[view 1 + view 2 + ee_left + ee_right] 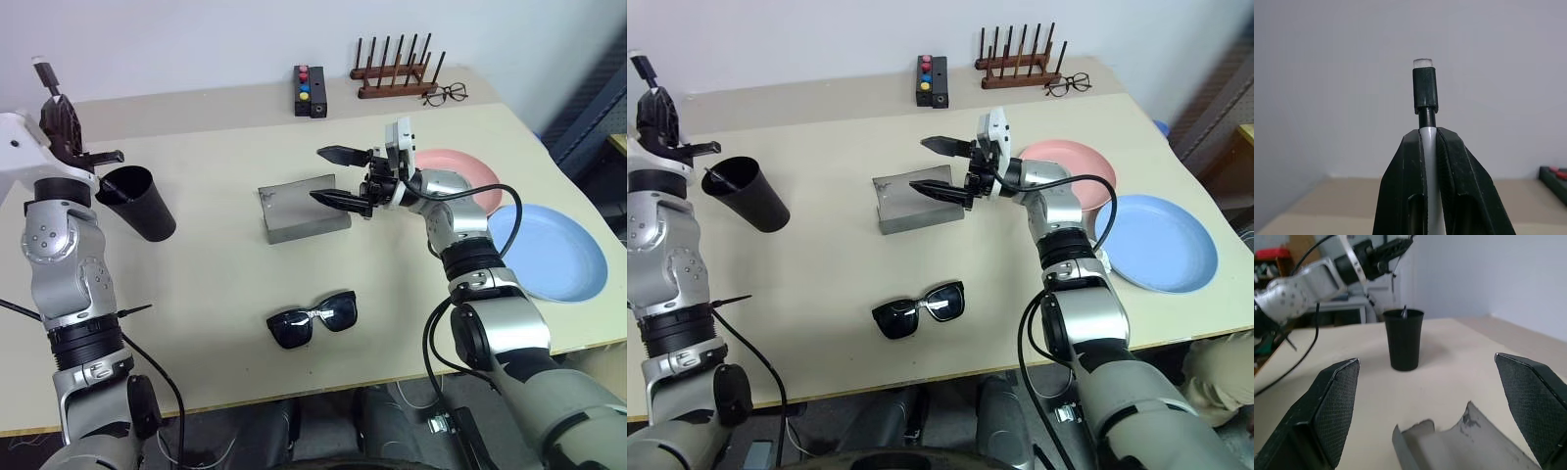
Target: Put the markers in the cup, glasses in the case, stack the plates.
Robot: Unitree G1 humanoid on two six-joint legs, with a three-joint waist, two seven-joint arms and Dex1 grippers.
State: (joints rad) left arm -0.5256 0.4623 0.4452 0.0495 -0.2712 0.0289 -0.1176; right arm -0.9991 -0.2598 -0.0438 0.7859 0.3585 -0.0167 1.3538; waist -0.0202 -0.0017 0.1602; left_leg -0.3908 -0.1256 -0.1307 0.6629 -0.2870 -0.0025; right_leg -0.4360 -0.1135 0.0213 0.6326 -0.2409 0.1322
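Beige table, pale wall behind. No legible labels or writing anywhere.

L gripper raised at far left above the black cup, fingers clamped on the white marker, black cap end up. A thin pen tip pokes out of the cup.

R gripper at centre, jaws spread wide, holding nothing, just over the open grey case.

Sunglasses near centre edge. Pink plate and blue plate at right, side by side, unstacked.

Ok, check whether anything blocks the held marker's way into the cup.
Nothing visible does. The left gripper holds the marker above the cup, whose mouth is open with one pen already inside.
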